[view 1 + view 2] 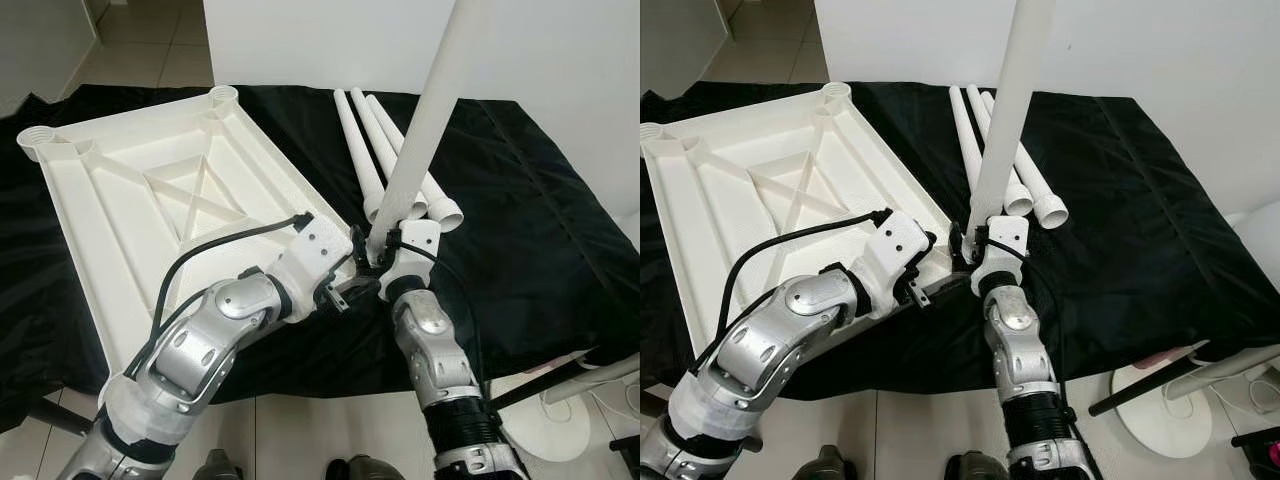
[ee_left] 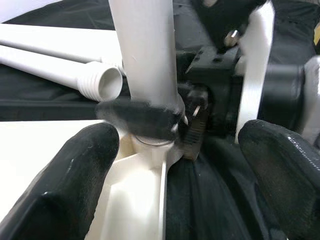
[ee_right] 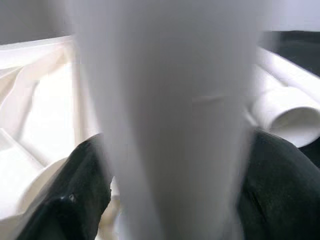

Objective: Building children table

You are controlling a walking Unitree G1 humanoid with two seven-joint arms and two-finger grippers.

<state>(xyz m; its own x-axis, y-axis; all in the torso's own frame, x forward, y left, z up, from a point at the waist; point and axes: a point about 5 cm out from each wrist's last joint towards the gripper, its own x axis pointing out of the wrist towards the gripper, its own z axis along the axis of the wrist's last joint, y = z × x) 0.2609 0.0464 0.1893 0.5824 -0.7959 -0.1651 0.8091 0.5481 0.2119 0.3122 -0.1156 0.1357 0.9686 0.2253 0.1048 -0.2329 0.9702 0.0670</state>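
My right gripper (image 1: pixel 378 252) is closed around the bottom of a white table leg (image 1: pixel 425 120), which stands nearly upright, its lower end at the near right corner of the upturned white tabletop (image 1: pixel 150 190). The tabletop lies underside up on a black cloth (image 1: pixel 520 230), on the left. My left gripper (image 1: pixel 345 290) sits just beside that corner, near the leg's base, its two black fingers (image 2: pixel 75 165) spread apart and holding nothing. Three more legs (image 1: pixel 375 140) lie side by side on the cloth, just behind the standing one.
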